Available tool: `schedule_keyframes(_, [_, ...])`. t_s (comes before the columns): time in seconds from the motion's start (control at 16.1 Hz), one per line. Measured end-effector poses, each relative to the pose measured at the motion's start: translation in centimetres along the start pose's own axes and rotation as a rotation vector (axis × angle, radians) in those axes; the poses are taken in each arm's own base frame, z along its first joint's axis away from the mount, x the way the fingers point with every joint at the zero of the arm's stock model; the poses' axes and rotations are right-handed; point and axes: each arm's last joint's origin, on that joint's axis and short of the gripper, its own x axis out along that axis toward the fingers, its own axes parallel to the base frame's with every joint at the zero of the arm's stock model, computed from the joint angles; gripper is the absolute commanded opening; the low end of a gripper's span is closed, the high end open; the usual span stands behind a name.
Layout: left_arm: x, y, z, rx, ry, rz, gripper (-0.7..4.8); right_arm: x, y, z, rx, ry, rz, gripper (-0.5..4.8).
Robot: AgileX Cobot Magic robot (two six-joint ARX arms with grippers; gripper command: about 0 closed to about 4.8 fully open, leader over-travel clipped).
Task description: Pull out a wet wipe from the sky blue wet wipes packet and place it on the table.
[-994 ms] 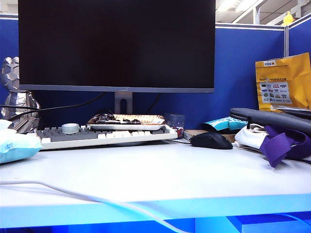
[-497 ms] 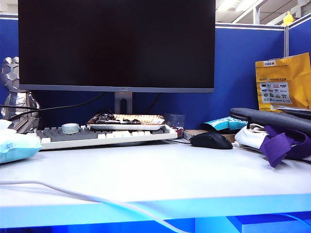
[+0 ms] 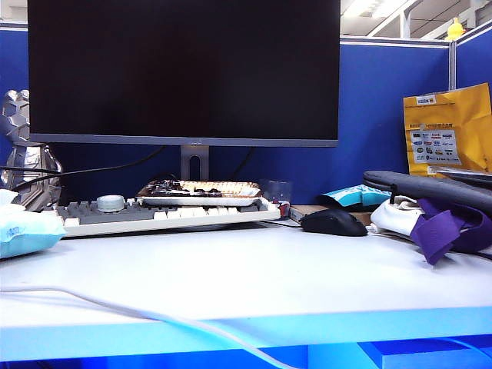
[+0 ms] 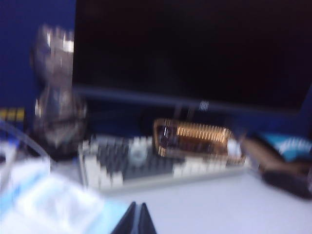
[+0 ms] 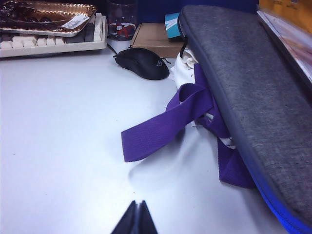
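I have the left gripper (image 4: 138, 219) low in my left wrist view, its two dark fingertips pressed together with nothing between them; the picture is smeared with blur. The sky blue wet wipes packet (image 4: 46, 202) lies just beside those tips on the table (image 4: 214, 204), on the side towards the silver figurine (image 4: 56, 107). From the exterior camera the packet (image 3: 24, 231) sits at the keyboard's (image 3: 165, 215) left end, nearly touching it; neither arm shows there. It looks soft and puffy, pale blue with a whiter top and faint print; I can't tell whether a wipe sticks out of it.

The right gripper (image 5: 135, 219) is pinched together as well, empty, hovering over bare table (image 5: 58, 146); the packet is not in that view. Ahead of it, to the keyboard's right, lies a purple strap (image 5: 165, 122) from a white cloth bundle (image 5: 183, 75), tucked against a grey case (image 5: 239, 87); a black mouse (image 5: 142, 62) lies close to the keyboard's (image 5: 48, 41) right end.

A golden tray (image 5: 46, 12) rests on the keyboard's back, holding something dark I can't make out; a small glass (image 5: 122, 19) stands at the keyboard's right end.
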Motion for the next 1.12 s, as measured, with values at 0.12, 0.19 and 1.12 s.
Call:
schedule_keyframes(0.12, [1.2,-0.4,2.9,0.010,0.009,0.002,-0.05,0.0,0.0,0.0,0.000,0.000,0.000,-0.01])
schedule_keyframes(0.19, [2.4,-0.5,4.1,0.024,0.044,0.006,-0.05,0.0,0.0,0.0,0.000,0.000,0.000,-0.01])
schedule_keyframes(1.12, [17.0,1.0,6.1,0.114,0.554,0.347,-0.05,0.0,0.0,0.0,0.000,0.000,0.000,-0.01])
